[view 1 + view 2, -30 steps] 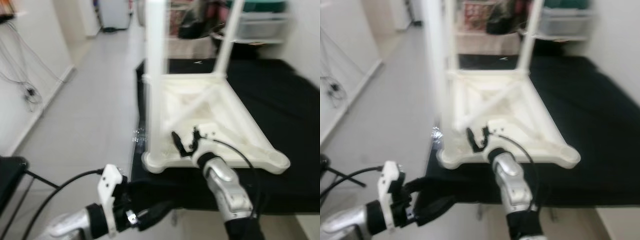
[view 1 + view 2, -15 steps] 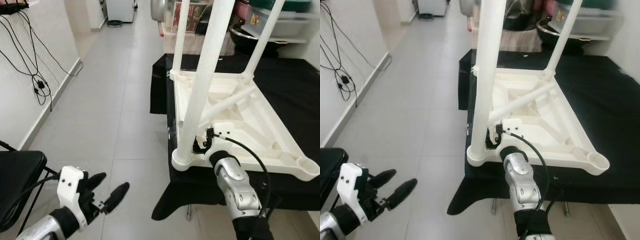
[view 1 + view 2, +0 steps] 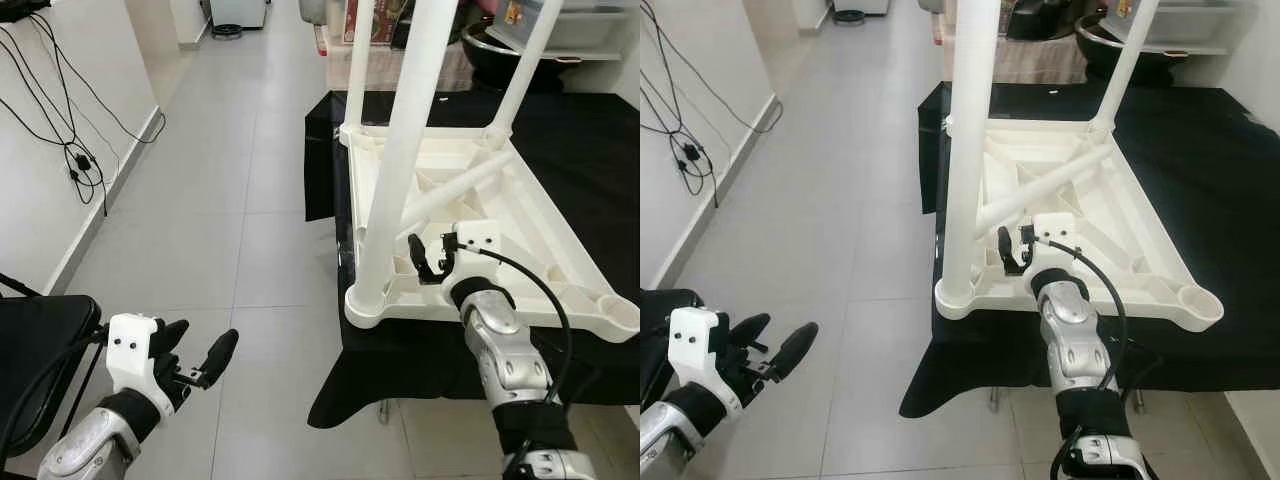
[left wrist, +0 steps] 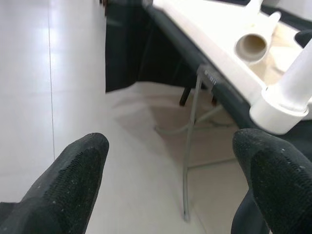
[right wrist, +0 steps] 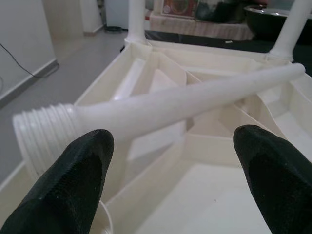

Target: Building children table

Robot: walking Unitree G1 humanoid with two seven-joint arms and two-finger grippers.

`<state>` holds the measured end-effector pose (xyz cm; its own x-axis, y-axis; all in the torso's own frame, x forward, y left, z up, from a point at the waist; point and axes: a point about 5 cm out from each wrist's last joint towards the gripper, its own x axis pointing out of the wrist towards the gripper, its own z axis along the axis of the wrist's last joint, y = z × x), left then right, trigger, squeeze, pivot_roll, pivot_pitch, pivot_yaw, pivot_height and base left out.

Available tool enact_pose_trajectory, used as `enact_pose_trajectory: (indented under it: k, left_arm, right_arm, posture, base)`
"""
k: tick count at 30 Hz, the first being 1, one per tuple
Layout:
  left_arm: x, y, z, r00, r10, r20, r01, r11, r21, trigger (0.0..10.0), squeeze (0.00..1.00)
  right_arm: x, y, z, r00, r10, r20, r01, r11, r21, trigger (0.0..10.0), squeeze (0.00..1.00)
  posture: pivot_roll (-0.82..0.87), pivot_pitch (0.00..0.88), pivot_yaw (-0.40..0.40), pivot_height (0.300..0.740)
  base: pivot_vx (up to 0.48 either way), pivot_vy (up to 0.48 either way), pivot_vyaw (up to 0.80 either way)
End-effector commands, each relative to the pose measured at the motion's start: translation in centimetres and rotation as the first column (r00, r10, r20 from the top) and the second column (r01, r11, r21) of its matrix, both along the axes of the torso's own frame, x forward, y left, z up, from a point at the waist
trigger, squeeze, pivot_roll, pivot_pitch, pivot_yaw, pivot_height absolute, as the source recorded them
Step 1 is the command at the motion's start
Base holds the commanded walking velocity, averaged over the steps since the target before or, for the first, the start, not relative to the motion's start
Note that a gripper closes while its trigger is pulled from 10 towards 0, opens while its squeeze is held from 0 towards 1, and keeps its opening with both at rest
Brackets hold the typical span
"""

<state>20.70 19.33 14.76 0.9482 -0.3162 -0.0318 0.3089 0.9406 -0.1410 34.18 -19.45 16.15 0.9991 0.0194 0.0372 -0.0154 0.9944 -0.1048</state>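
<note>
Left gripper (image 3: 195,362), fingers apart, idle over floor well off the upturned tabletop (image 3: 560,270); right gripper (image 3: 428,258), fingers apart, empty, just before the loose leg (image 5: 185,100) lying diagonally inside the tabletop, threaded end toward it.

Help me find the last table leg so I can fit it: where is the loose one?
The loose leg lies slantwise inside the upturned white tabletop on the black-covered table, just beyond the right gripper, its threaded end nearest it.
</note>
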Motion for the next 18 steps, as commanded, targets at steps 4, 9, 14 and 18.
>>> enact_pose_trajectory:
  k: [4, 9, 14, 18]
  left_arm:
    - [1.2, -0.4, 1.4, 0.996, -0.024, 0.08, 0.024, 1.0, 0.007, 10.0, 0.0]
    - [1.9, -0.7, 2.4, 0.992, -0.042, 0.12, 0.041, 0.999, 0.007, 10.0, 0.0]
    - [2.2, -1.0, 2.9, 0.988, -0.063, 0.14, 0.062, 0.998, 0.016, 10.0, 0.0]
    - [2.3, -1.3, 3.2, 0.986, -0.074, 0.151, 0.074, 0.997, 0.004, 10.0, 0.0]
  right_arm:
    - [1.1, 1.6, 1.5, 0.996, 0.088, 0.031, -0.09, 0.995, 0.037, 10.0, 0.0]
    - [1.5, 2.4, 2.1, 0.992, 0.119, 0.043, -0.121, 0.991, 0.05, 10.0, 0.0]
    - [1.7, 2.7, 2.3, 0.989, 0.141, 0.039, -0.143, 0.989, 0.036, 10.0, 0.0]
    - [1.8, 2.4, 2.4, 0.991, 0.124, 0.043, -0.126, 0.991, 0.045, 10.0, 0.0]
  posture:
    - [0.01, 0.094, -0.047, 0.74]
    - [0.01, 0.092, -0.047, 0.74]
    - [0.01, 0.09, -0.044, 0.74]
    - [0.01, 0.09, -0.045, 0.74]
  base:
    - [0.427, 0.0, -0.4]
    - [0.445, 0.0, -0.28]
    - [0.433, 0.0, 0.0]
    - [0.385, 0.0, 0.0]
